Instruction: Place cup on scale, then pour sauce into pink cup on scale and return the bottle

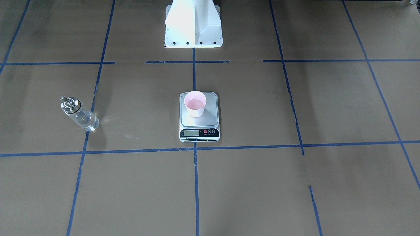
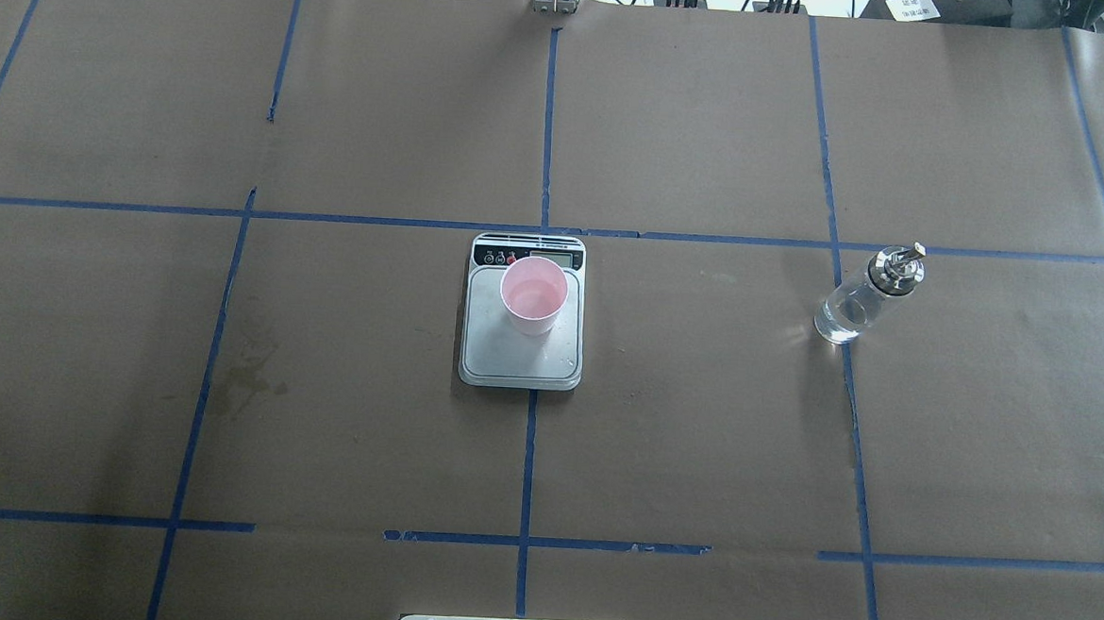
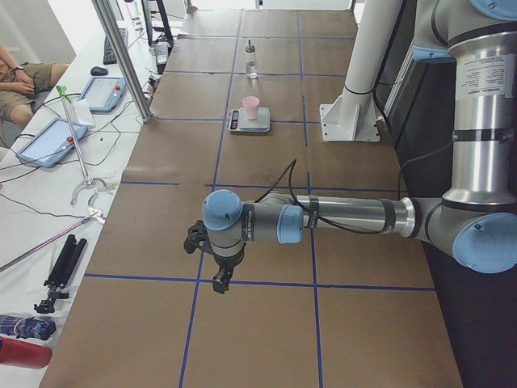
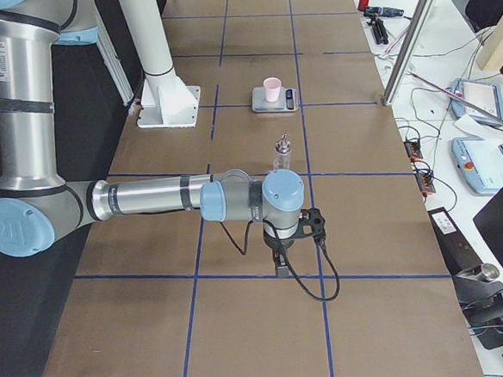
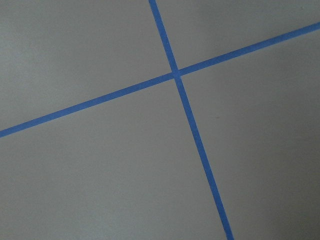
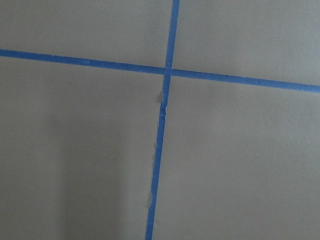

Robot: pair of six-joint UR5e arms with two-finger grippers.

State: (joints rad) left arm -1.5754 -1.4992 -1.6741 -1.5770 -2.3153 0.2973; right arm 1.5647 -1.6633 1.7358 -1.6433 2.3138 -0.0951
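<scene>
Hanging over blue tape crossings (image 5: 175,75), the left fingers (image 3: 219,283) and right fingers (image 4: 281,271) point down at the brown paper-covered bench (image 2: 697,431); whether they are open or closed cannot be told. Far from both, the small pale pink paper cup (image 2: 534,295) stands upright on the flat silver-grey digital scale (image 2: 521,360). The clear glass bottle with a metal spout cap (image 2: 859,302) stands on the bench, well apart on the robot's right.

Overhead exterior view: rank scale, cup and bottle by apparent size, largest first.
1. scale: clearly the largest footprint.
2/3. bottle and cup: too close to rank. The bottle looks longer and thinner, the cup wider, and they cover a similar area.
</scene>
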